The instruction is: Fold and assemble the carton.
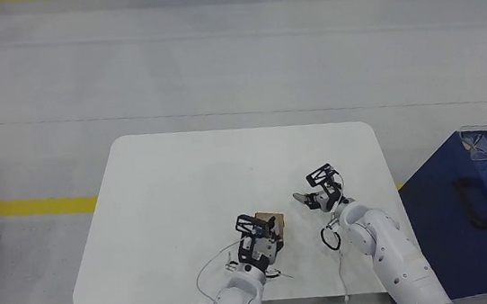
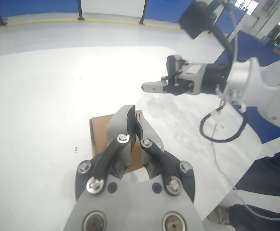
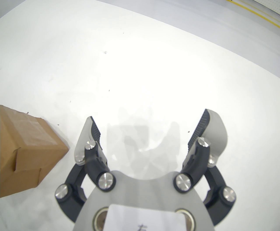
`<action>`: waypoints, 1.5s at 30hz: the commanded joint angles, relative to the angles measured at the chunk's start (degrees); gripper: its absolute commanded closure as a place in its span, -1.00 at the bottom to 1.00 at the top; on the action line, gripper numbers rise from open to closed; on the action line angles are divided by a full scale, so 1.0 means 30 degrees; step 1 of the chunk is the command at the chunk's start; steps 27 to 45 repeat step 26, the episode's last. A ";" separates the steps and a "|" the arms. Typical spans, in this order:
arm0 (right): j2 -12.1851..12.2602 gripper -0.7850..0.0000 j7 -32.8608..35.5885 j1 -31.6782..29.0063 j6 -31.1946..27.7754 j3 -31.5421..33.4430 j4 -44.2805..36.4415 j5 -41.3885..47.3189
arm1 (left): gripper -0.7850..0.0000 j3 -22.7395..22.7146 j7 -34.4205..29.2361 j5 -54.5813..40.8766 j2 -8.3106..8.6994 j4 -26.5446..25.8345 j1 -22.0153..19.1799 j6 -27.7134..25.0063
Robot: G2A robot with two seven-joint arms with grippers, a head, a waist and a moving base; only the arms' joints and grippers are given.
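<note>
Brown carton (image 1: 272, 218), one, on the tabletop (image 1: 185, 195); left end effector (image 2: 135, 116) narrow above it, right end effector (image 3: 148, 119) wide open beside.

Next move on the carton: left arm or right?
Probably left. The left gripper sits directly over the carton, jaws together. The right gripper hangs open over bare table, beside the carton and not touching it.
</note>
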 commanded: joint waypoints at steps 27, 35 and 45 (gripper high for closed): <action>0.0000 -1.00 0.0000 0.0000 0.0000 0.0000 0.0000 0.0000 | 0.99 -0.0962 0.7810 -0.0871 -0.0098 -0.3178 0.3460 0.0931; 0.0000 -1.00 0.0000 0.0000 0.0000 0.0000 0.0000 0.0000 | 0.99 -0.0962 0.7810 -0.0871 -0.0098 -0.3178 0.3460 0.0931; 0.0000 -1.00 0.0000 0.0000 0.0000 0.0000 0.0000 0.0000 | 0.99 -0.0962 0.7810 -0.0871 -0.0098 -0.3178 0.3460 0.0931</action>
